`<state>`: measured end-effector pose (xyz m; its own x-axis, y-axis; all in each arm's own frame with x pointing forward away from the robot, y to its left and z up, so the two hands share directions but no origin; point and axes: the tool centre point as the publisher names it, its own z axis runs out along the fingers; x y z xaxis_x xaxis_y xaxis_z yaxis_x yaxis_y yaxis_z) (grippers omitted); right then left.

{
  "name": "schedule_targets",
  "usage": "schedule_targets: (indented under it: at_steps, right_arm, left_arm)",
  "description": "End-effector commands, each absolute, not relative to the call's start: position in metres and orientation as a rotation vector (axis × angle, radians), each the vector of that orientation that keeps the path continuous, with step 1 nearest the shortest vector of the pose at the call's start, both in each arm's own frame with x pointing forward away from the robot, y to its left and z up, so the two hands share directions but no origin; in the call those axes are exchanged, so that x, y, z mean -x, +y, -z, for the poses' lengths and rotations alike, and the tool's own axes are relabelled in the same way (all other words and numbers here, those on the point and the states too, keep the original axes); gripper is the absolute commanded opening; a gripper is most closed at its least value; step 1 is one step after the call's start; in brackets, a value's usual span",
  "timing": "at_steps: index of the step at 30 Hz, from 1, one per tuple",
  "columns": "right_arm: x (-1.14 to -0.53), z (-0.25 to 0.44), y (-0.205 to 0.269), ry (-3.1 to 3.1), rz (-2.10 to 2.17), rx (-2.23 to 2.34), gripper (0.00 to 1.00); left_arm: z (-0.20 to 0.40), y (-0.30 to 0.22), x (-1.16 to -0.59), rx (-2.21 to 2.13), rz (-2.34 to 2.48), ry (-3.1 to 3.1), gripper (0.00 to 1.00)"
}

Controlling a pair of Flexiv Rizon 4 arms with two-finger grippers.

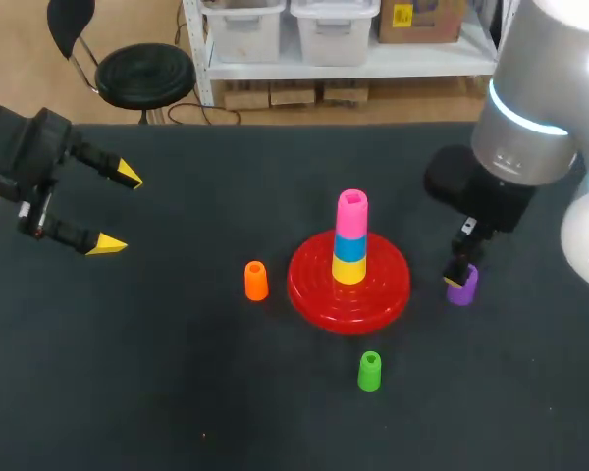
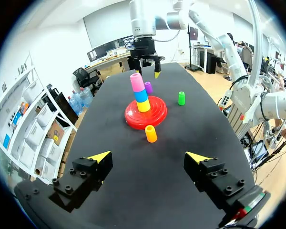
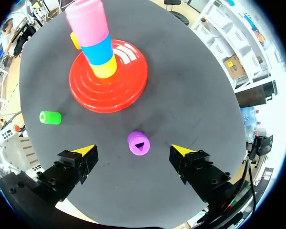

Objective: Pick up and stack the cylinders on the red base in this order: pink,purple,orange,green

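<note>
While the right gripper (image 3: pixel 133 150) hangs directly over the purple cylinder (image 3: pixel 138 143), fingers spread wide and clear of it on both sides, that cylinder stands upright on the black table (image 1: pixel 177 392) just beside the red base (image 1: pixel 373 294). The base carries a stack: yellow cylinder (image 1: pixel 348 270), blue cylinder (image 1: pixel 350 241), pink cylinder (image 1: pixel 351 211) on top. The orange cylinder (image 1: pixel 256 281) stands just left of the base. The green cylinder (image 1: pixel 370 372) stands near it on the robot's side. The left gripper (image 1: pixel 118 211) is spread open and empty, well apart at the table's left.

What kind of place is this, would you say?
Probably a robotics lab test bench: a black table, a left arm and a right arm over it, and a red base with stacked cylinders as a practice task.
</note>
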<state>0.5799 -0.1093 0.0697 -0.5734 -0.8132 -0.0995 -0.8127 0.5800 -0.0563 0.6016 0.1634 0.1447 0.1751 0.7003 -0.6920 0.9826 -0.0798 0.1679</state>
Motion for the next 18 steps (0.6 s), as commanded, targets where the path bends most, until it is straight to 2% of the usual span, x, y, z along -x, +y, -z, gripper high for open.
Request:
schedule_targets:
  at_steps: [1, 18]
  right_arm:
    - [-0.573, -0.070, -0.113, 2.667, 0.005, 1.375, 1.00]
    - [-0.578, -0.055, -0.114, 2.681, 0.008, 1.426, 1.00]
  left_arm:
    - [-0.144, 0.165, -0.601, -1.843, 0.592, 1.580, 1.00]
    - [-0.144, 0.165, -0.601, -1.843, 0.592, 1.580, 1.00]
